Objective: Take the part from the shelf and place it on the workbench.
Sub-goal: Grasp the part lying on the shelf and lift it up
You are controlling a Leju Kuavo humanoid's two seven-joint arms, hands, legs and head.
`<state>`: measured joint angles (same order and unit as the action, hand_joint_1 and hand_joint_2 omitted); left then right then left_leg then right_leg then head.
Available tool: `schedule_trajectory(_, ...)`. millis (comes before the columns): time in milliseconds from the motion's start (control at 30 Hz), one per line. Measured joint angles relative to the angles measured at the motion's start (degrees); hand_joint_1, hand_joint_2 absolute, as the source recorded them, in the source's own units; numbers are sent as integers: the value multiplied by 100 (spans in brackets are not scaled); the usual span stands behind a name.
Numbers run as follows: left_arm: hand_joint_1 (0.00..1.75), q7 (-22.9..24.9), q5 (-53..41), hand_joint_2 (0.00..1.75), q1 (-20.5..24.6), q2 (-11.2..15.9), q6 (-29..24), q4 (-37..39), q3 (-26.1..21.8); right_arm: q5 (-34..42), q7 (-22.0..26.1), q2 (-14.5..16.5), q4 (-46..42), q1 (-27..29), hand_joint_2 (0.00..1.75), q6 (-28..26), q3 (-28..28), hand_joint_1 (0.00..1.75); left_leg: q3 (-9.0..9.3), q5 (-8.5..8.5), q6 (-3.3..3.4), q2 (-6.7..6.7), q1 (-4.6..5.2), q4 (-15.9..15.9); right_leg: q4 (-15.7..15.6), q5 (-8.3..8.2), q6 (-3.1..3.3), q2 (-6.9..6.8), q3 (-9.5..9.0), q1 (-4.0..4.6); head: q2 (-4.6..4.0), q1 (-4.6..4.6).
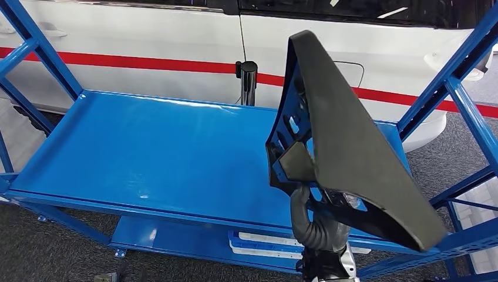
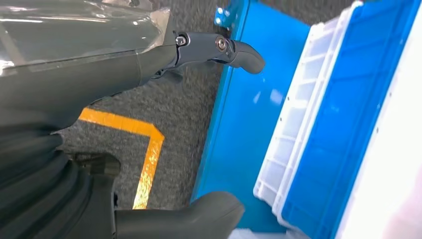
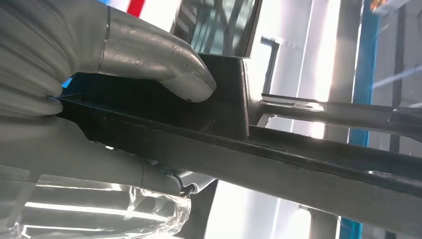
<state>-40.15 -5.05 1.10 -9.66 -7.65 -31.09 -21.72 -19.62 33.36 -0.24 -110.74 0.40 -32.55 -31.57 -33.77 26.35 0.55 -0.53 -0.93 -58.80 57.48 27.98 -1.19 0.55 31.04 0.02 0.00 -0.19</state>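
Already the black part (image 1: 346, 158) is held up by the right hand (image 1: 320, 226) above the blue shelf (image 1: 147, 153) in the head view. At the left wrist, the left hand (image 2: 149, 99) is seen spread, holding nothing. At the right wrist, fingers (image 3: 164, 64) are clamped on the part; placement on the workbench is judged outstanding.

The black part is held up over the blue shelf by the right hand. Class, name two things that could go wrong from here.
1. The right hand grips the black part near its lower end, so the long upper section may lever it loose or twist it in the grasp.
2. The part hangs close to the blue upright of the shelf; swinging it out could knock the frame.
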Motion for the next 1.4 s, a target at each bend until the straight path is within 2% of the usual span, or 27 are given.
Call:
schedule_trajectory(267, 0, 0, -27, 175, 23, 26, -402, 112, -23, 504, 460, -226, 51, -163, 175, 198, -259, 175, 0, 0, 0, 0, 0, 0, 0, 0, 0, 0, 0, 1, -2, 0)
schedule_trajectory(633, 0, 0, 133, 175, -200, 26, -335, -104, -338, 553, 357, -343, 236, -441, 175, 206, -577, 175, -5, 6, 10, -3, 21, -5, -3, -2, -8, 0, -1, -27, 0, -1)
schedule_trajectory(800, 0, 0, 129, 175, -224, 25, -319, -133, -405, 550, 335, -342, 328, -527, 175, 212, -601, 175, -6, 25, 61, -5, 65, -12, -10, -2, -59, 0, -5, -78, -1, -1)
schedule_trajectory(900, 0, 0, 129, 175, -225, 21, -319, -160, -425, 550, 333, -340, 347, -548, 175, 214, -604, 175, 23, 0, 136, 1, 69, 41, 1, 14, -116, -3, 1, -90, -1, -2)
schedule_trajectory(967, 0, 0, 128, 175, -223, 15, -319, -176, -430, 547, 331, -340, 350, -564, 175, 214, -608, 175, 63, -35, 195, 15, 36, 108, 298, 176, -109, -10, 135, -85, -1, 15)
schedule_trajectory(1033, 0, 0, 128, 175, -224, 12, -318, -178, -433, 544, 329, -346, 361, -567, 175, 214, -613, 175, 70, -44, 223, 28, 26, 122, 1016, 492, -61, -15, 499, -102, 0, 36)
schedule_trajectory(1067, 0, 0, 128, 175, -226, 11, -317, -178, -434, 544, 328, -353, 370, -564, 175, 214, -614, 175, 67, -46, 228, 33, 27, 119, 1373, 617, -59, -15, 687, -111, 0, 45)
schedule_trajectory(1100, 0, 0, 127, 175, -229, 10, -317, -178, -435, 545, 327, -361, 381, -560, 175, 214, -616, 175, 64, -49, 228, 35, 28, 116, 1590, 669, -81, -16, 805, -117, -1, 47)
schedule_trajectory(1133, 0, 0, 126, 175, -231, 10, -317, -178, -435, 545, 327, -368, 391, -559, 175, 214, -617, 175, 62, -54, 225, 34, 28, 112, 1592, 624, -124, -16, 811, -124, -1, 54)
schedule_trajectory(1167, 0, 0, 126, 175, -232, 9, -317, -178, -436, 545, 327, -373, 397, -562, 175, 214, -620, 175, 63, -54, 217, 29, 25, 110, 1368, 495, -181, -19, 699, -140, -1, 55)
schedule_trajectory(1200, 0, 0, 124, 175, -232, 9, -317, -178, -436, 545, 327, -375, 401, -566, 175, 209, -622, 175, 63, -52, 199, 23, 22, 106, 981, 330, -236, -28, 501, -164, -1, 57)
schedule_trajectory(1233, 0, 0, 122, 175, -231, 9, -317, -178, -437, 544, 327, -376, 404, -573, 175, 201, -624, 175, 59, -50, 169, 16, 25, 100, 603, 184, -259, -33, 287, -174, -1, 60)
schedule_trajectory(1267, 0, 0, 121, 175, -230, 8, -318, -178, -437, 541, 327, -376, 407, -578, 175, 189, -626, 175, 58, -50, 129, 9, 30, 93, 320, 66, -249, -27, 132, -168, 0, 56)
schedule_trajectory(1300, 0, 0, 119, 175, -229, 8, -318, -178, -438, 539, 327, -376, 411, -586, 175, 177, -627, 175, 53, -52, 87, 4, 38, 78, 157, 9, -212, -19, 49, -155, 0, 57)
schedule_trajectory(1367, 0, 0, 118, 175, -227, 6, -318, -178, -440, 536, 327, -374, 419, -600, 175, 164, -627, 175, 39, -68, 16, -4, 37, 60, 126, -26, -119, 8, 63, -124, -1, 44)
schedule_trajectory(1400, 0, 0, 117, 175, -227, 6, -318, -178, -441, 537, 328, -370, 421, -612, 175, 162, -626, 175, 21, -53, -13, -5, 18, 35, 113, -34, -73, 7, 79, -140, -1, 42)
